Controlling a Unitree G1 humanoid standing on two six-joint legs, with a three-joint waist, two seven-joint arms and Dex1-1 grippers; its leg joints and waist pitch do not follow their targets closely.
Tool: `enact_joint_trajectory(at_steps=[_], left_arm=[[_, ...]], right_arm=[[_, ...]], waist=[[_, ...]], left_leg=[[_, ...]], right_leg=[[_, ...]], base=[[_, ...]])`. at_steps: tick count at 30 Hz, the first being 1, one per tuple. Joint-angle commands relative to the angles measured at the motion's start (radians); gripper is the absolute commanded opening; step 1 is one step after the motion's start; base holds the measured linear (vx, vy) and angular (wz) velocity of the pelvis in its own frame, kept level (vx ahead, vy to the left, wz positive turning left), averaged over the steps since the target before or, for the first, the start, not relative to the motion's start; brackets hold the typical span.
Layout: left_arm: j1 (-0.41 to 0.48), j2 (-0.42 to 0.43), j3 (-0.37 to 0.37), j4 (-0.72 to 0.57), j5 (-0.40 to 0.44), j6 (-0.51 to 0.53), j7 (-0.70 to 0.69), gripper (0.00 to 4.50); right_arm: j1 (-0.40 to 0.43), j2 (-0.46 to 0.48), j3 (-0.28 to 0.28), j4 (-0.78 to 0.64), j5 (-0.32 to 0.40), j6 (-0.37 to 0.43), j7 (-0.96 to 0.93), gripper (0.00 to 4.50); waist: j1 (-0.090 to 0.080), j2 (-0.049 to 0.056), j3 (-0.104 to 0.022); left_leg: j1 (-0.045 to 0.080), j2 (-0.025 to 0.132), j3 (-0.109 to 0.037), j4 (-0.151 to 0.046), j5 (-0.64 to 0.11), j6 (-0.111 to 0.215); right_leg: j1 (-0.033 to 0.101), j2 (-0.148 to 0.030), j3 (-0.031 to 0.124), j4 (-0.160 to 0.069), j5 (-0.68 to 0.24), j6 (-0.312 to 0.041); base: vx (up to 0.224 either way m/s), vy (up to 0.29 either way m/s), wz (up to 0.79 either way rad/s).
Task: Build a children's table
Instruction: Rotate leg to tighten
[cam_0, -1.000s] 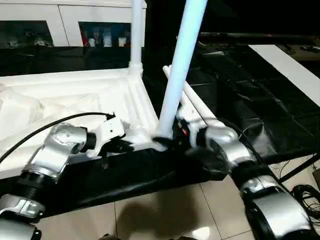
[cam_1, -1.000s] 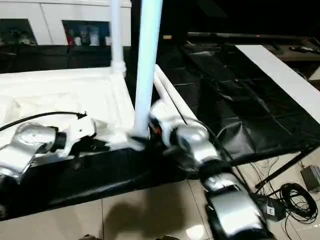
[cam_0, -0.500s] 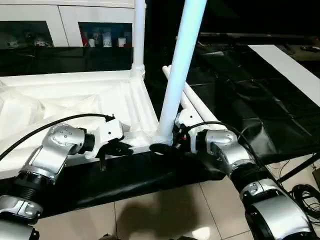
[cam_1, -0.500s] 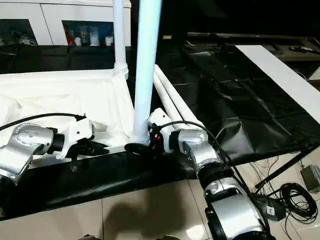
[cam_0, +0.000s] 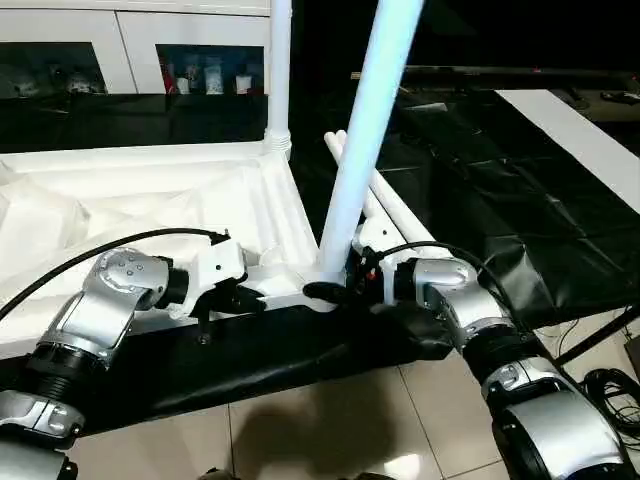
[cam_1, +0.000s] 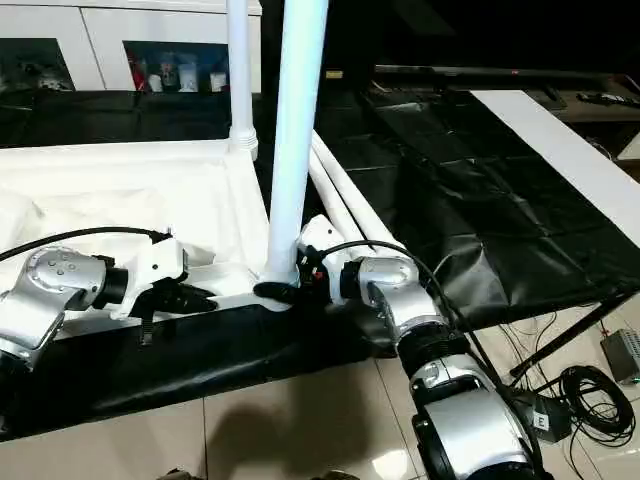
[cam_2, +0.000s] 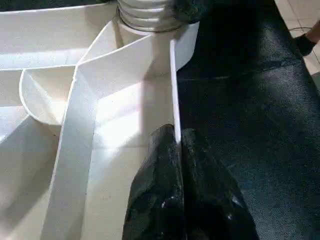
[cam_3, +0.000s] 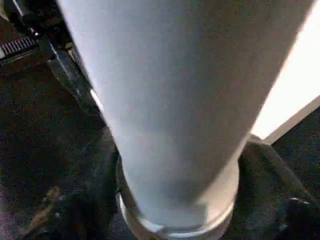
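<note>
The upturned table top (cam_0: 150, 195) lies on black sheeting; left gripper (cam_2: 177, 145) is pinched on its rim beside the corner socket, right gripper (cam_1: 285, 292) clamps the leg (cam_1: 295, 130) base there. Looks light, stiff, slippery, so low grips seem best

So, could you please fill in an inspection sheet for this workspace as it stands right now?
Surface: black sheet covering the bench.
Job's things: white table top lies ribbed side up; far leg stands in its corner socket; near leg stands tilted at the near corner; two spare legs lie beside the top.
Clutter: crumpled clear wrap on the top.
Grippers: left gripper pinches the top's edge wall; right gripper clasps the near leg's base.
Cables: black cable over left forearm; coil on the floor.
Surroundings: white glass-door cabinet, tiled floor.
</note>
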Motion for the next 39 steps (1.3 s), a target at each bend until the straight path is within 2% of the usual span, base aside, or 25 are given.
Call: enact_joint_trajectory(at_steps=[1,8,11,12,13,15,16,17,18,20,22,23,25,26,27,29,30,32,33,34,35,36,38,39], left_arm=[[0.022,-0.013,-0.027,-0.001,-0.019,-0.021,-0.031,0.00],[0.024,-0.013,-0.028,-0.006,-0.017,-0.016,-0.035,0.00],[0.014,-0.031,-0.028,0.013,0.005,0.005,0.015,0.00],[-0.008,-0.060,-0.023,0.048,0.031,0.033,0.087,0.00],[-0.008,-0.060,-0.023,0.048,0.031,0.033,0.087,0.00],[-0.042,-0.113,-0.009,0.089,0.045,0.098,0.180,0.00],[-0.052,-0.131,-0.006,0.099,0.047,0.115,0.206,0.00],[-0.076,-0.172,0.005,0.121,0.058,0.155,0.283,0.00],[-0.118,-0.245,0.027,0.156,0.072,0.218,0.415,0.00],[-0.134,-0.273,0.036,0.169,0.075,0.242,0.464,0.00],[-0.159,-0.318,0.043,0.188,0.078,0.256,0.523,0.00],[-0.159,-0.318,0.043,0.188,0.078,0.256,0.523,0.00],[-0.173,-0.342,0.031,0.199,0.088,0.233,0.540,0.00],[-0.174,-0.341,0.020,0.207,0.098,0.207,0.534,0.00],[-0.174,-0.341,0.020,0.207,0.098,0.207,0.534,0.00],[-0.170,-0.326,0.003,0.219,0.116,0.164,0.514,0.00],[-0.163,-0.318,0.000,0.215,0.117,0.149,0.494,0.00],[-0.157,-0.313,0.000,0.208,0.119,0.149,0.483,0.00],[-0.157,-0.313,0.000,0.208,0.119,0.149,0.483,0.00],[-0.147,-0.302,-0.005,0.196,0.119,0.139,0.459,0.00],[-0.133,-0.283,-0.008,0.180,0.117,0.132,0.430,0.00],[-0.120,-0.265,-0.009,0.168,0.116,0.131,0.405,0.00],[-0.105,-0.241,-0.014,0.157,0.113,0.113,0.369,0.00],[-0.092,-0.216,-0.019,0.150,0.103,0.093,0.324,0.00]], right_arm=[[0.000,-0.010,-0.012,-0.008,0.007,0.003,0.002,2.82],[0.016,-0.008,-0.011,-0.001,-0.002,0.004,-0.024,2.70],[0.021,0.025,-0.039,0.028,0.000,0.017,-0.135,2.70],[0.021,0.061,-0.067,0.059,0.004,0.025,-0.247,2.69],[0.021,0.061,-0.067,0.059,0.004,0.025,-0.247,2.69],[0.012,0.108,-0.102,0.104,0.006,0.034,-0.416,2.69],[0.006,0.123,-0.114,0.119,0.008,0.038,-0.470,2.69],[-0.012,0.150,-0.144,0.150,0.021,0.046,-0.583,2.69],[-0.044,0.193,-0.187,0.198,0.042,0.051,-0.756,2.69],[-0.056,0.208,-0.200,0.215,0.048,0.049,-0.814,2.69],[-0.079,0.235,-0.218,0.240,0.062,0.037,-0.875,2.68],[-0.079,0.235,-0.218,0.240,0.062,0.037,-0.875,2.68],[-0.101,0.254,-0.215,0.257,0.050,0.030,-0.908,2.68],[-0.108,0.258,-0.211,0.261,0.042,0.024,-0.899,2.68],[-0.108,0.258,-0.211,0.261,0.042,0.024,-0.899,2.68],[-0.112,0.263,-0.213,0.258,0.038,0.006,-0.847,2.68],[-0.113,0.264,-0.222,0.251,0.050,-0.007,-0.807,3.03],[-0.115,0.264,-0.226,0.248,0.052,-0.026,-0.785,3.38],[-0.115,0.264,-0.226,0.248,0.052,-0.026,-0.785,3.44],[-0.114,0.259,-0.226,0.238,0.053,-0.049,-0.756,3.59],[-0.109,0.243,-0.207,0.220,0.039,-0.082,-0.728,3.59],[-0.102,0.225,-0.184,0.199,0.023,-0.103,-0.698,3.59],[-0.094,0.204,-0.167,0.173,0.017,-0.104,-0.658,3.72],[-0.089,0.183,-0.161,0.151,0.024,-0.083,-0.614,3.87]], waist=[[0.001,0.017,-0.060],[0.002,0.015,-0.062],[0.001,0.015,-0.061],[-0.002,0.015,-0.056],[-0.003,0.015,-0.054],[-0.006,0.016,-0.048],[-0.006,0.016,-0.047],[-0.007,0.019,-0.045],[-0.011,0.016,-0.043],[-0.010,0.017,-0.045],[-0.007,0.012,-0.046],[-0.007,0.012,-0.046],[-0.003,0.011,-0.049],[-0.003,0.011,-0.050],[-0.002,0.006,-0.050],[-0.001,0.007,-0.050],[0.000,0.007,-0.050],[0.001,0.010,-0.051],[0.000,0.009,-0.050],[-0.002,0.011,-0.051],[-0.003,0.012,-0.052],[-0.004,0.011,-0.056],[-0.005,0.011,-0.057],[-0.005,0.011,-0.055]], left_leg=[[0.016,0.030,-0.010,-0.065,-0.175,0.031],[0.016,0.029,-0.009,-0.063,-0.164,0.033],[0.015,0.029,-0.010,-0.064,-0.171,0.030],[0.018,0.029,-0.011,-0.068,-0.199,0.013],[0.021,0.029,-0.011,-0.070,-0.217,0.003],[0.029,0.029,-0.014,-0.073,-0.284,-0.032],[0.029,0.028,-0.017,-0.074,-0.304,-0.037],[0.029,0.029,-0.020,-0.075,-0.320,-0.042],[0.039,0.026,-0.023,-0.075,-0.375,-0.057],[0.044,0.025,-0.023,-0.073,-0.386,-0.062],[0.036,0.023,-0.022,-0.072,-0.369,-0.041],[0.036,0.023,-0.022,-0.072,-0.369,-0.041],[0.026,0.022,-0.021,-0.074,-0.335,-0.024],[0.026,0.022,-0.020,-0.073,-0.328,-0.022],[0.022,0.022,-0.020,-0.073,-0.313,-0.014],[0.021,0.023,-0.017,-0.073,-0.300,-0.005],[0.020,0.023,-0.017,-0.073,-0.293,-0.003],[0.018,0.024,-0.016,-0.074,-0.277,0.001],[0.018,0.024,-0.015,-0.073,-0.280,0.004],[0.011,0.024,-0.019,-0.075,-0.271,0.003],[0.012,0.024,-0.018,-0.074,-0.267,0.003],[0.008,0.026,-0.020,-0.073,-0.243,0.006],[0.002,0.025,-0.018,-0.071,-0.207,0.015],[0.003,0.024,-0.015,-0.069,-0.195,0.028]], right_leg=[[0.050,-0.070,0.045,-0.063,-0.104,-0.236],[0.051,-0.070,0.046,-0.061,-0.091,-0.239],[0.051,-0.071,0.046,-0.063,-0.106,-0.236],[0.046,-0.071,0.047,-0.069,-0.160,-0.226],[0.043,-0.070,0.047,-0.073,-0.194,-0.219],[0.036,-0.073,0.048,-0.087,-0.323,-0.188],[0.035,-0.074,0.047,-0.090,-0.357,-0.179],[0.034,-0.076,0.048,-0.092,-0.382,-0.172],[0.025,-0.076,0.046,-0.101,-0.472,-0.145],[0.019,-0.075,0.045,-0.105,-0.487,-0.124],[0.022,-0.075,0.045,-0.108,-0.466,-0.111],[0.022,-0.075,0.045,-0.108,-0.466,-0.111],[0.028,-0.075,0.045,-0.106,-0.423,-0.105],[0.027,-0.075,0.046,-0.104,-0.409,-0.107],[0.031,-0.075,0.045,-0.100,-0.390,-0.111],[0.031,-0.074,0.046,-0.100,-0.363,-0.115],[0.032,-0.074,0.046,-0.098,-0.354,-0.117],[0.033,-0.074,0.046,-0.094,-0.317,-0.129],[0.034,-0.074,0.046,-0.094,-0.314,-0.132],[0.041,-0.076,0.044,-0.092,-0.317,-0.134],[0.039,-0.076,0.045,-0.092,-0.310,-0.135],[0.044,-0.077,0.043,-0.086,-0.275,-0.145],[0.048,-0.074,0.043,-0.080,-0.224,-0.156],[0.045,-0.072,0.044,-0.080,-0.198,-0.165]], base=[[0.000,0.000,0.00],[0.000,0.000,0.00],[0.000,0.000,0.00],[0.000,0.000,0.00],[0.000,0.000,0.00],[0.000,0.000,0.00],[0.000,0.000,0.00],[0.000,0.000,0.00],[0.000,0.000,0.00],[0.000,0.000,0.00],[0.000,0.000,0.00],[0.000,0.000,0.00],[0.000,0.000,0.00],[0.000,0.000,0.00],[0.000,0.000,0.00],[0.000,0.000,0.00],[0.000,0.000,0.00],[0.000,0.000,0.00],[0.000,0.000,0.00],[0.000,0.000,0.00],[0.000,0.000,0.00],[0.000,0.000,0.00],[0.000,0.000,0.00],[0.000,0.000,0.00]])
